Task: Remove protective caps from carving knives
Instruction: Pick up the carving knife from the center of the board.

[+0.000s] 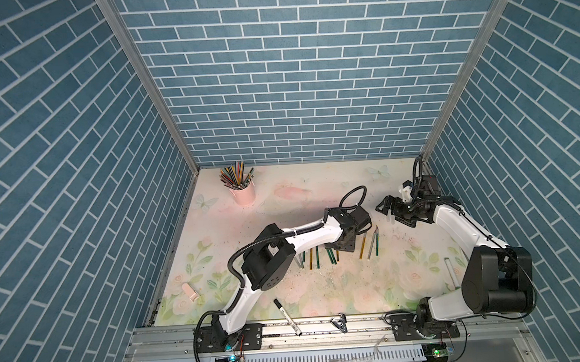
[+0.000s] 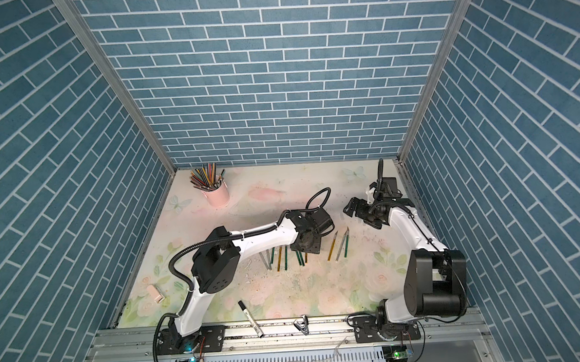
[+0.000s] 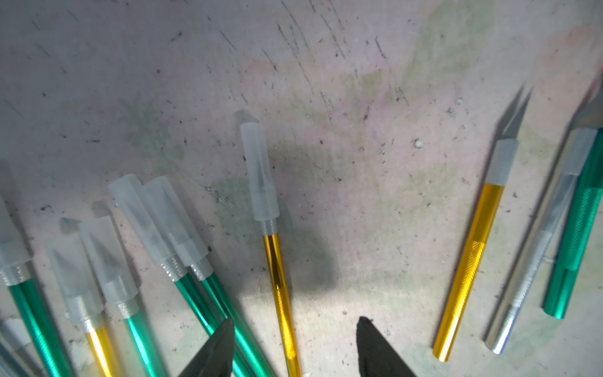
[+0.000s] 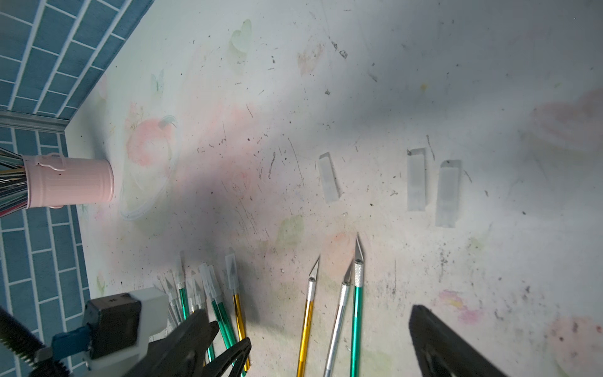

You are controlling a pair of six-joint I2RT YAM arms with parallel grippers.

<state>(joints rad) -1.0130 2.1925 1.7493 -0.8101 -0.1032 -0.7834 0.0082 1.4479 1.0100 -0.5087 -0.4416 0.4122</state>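
**A:** What is the left claw [image 3: 295,323] doing?

**B:** Its fingers stand apart on either side of a capped gold knife [image 3: 279,277]. The handle runs between them, and as far as the left wrist view shows, neither tip touches it. The knife's cap [image 3: 261,173] is on and points away from the claw.

**A:** And from above?

**B:** In both top views the left wrist covers that knife and the capped ends around it. Only handle ends stick out.

**A:** The other knives?

**B:** More capped knives [image 3: 199,268] crowd just beside the left claw, on the side away from the right claw [image 1: 384,207]. Several are cut off at the frame edge, so I cannot count them. Three bare knives [image 4: 339,313], gold, silver and green, lie on the side toward the right claw.

**A:** And the right claw?

**B:** It is spread wide and empty, held over the table beyond the blade tips. Only its wrist view shows three loose caps [image 4: 416,179] lying flat before it, apart from the bare blades. In the top views they are too faint to find.

**A:** Any writing?

**B:** The marker pen [image 1: 287,317], near the table's front edge, carries dark print that is too small to read.
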